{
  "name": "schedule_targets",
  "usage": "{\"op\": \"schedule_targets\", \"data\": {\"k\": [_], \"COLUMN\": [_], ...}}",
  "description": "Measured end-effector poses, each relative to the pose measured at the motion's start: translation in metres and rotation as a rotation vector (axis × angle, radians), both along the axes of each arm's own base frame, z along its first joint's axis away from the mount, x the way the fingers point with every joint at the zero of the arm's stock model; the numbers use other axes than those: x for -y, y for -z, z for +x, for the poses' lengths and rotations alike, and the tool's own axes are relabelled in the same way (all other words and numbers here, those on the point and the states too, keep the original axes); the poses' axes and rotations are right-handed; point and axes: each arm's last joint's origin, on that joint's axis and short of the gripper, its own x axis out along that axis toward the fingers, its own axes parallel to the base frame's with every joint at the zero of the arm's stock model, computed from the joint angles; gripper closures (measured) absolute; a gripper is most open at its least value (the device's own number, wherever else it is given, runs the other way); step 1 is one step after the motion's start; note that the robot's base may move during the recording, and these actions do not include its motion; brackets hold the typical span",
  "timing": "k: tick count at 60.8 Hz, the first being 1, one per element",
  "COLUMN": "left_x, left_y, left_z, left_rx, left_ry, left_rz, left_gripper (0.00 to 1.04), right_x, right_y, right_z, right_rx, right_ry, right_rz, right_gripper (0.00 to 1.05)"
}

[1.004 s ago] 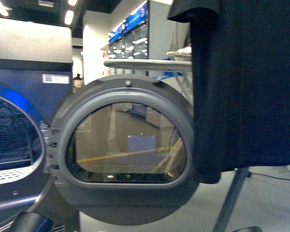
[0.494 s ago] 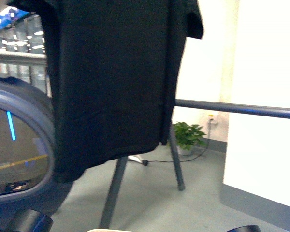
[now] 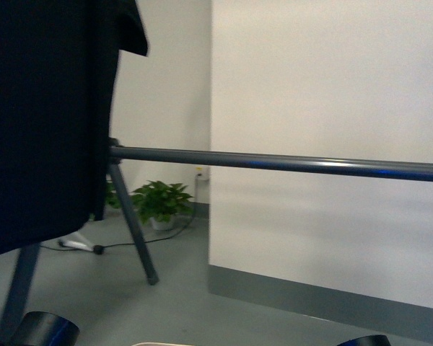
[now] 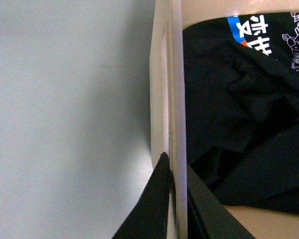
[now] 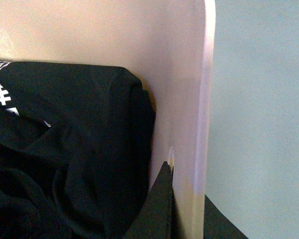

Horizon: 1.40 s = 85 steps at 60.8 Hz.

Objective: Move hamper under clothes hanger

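We pinch the hamper (image 4: 167, 74) rim in the jaws of left gripper (image 4: 175, 168) and right gripper (image 5: 185, 183), to carry it under the rack (image 3: 274, 161) at 12 o'clock.

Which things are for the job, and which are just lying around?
For the job: hamper, clothes hanger, left gripper and right gripper, both shut on the hamper's rim.
Just around: potted plant, floor cable, hanging black shirt, black clothes inside the hamper.

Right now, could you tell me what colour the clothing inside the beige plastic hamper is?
Black clothing with blue and white print, clearest in the left wrist view.
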Motion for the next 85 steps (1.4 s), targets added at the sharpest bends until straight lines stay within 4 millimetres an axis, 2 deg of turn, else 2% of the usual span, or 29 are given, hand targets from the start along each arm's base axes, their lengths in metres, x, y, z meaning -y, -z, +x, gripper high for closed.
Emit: {"op": "schedule_targets", "data": {"k": [23,36,54,85], "left_x": [0.000,0.014,-0.004,0.001], "left_y": [0.000,-0.001,-0.001,0.000], "left_z": [0.000,-0.001,0.001,0.001], "left_rx": [0.000,0.002,0.004,0.003], "left_ry": [0.001,0.043,-0.015,0.005], "left_rz": [0.000,-0.015,0.009,0.001], "left_gripper": [1.00,1.00,1.00,1.00], "right_x": [0.000,0.013,-0.005,0.000], "right_y": [0.000,0.000,0.000,0.000], "right_z": [0.000,0.001,-0.002,-0.001], "right_rx": [0.001,0.000,-0.004,-0.003], "right_ry": [0.000,0.046,-0.017,0.000], "right_rz": [0.000,-0.021,0.002,0.000], "right_gripper": [1.02,1.02,1.02,1.02]}}
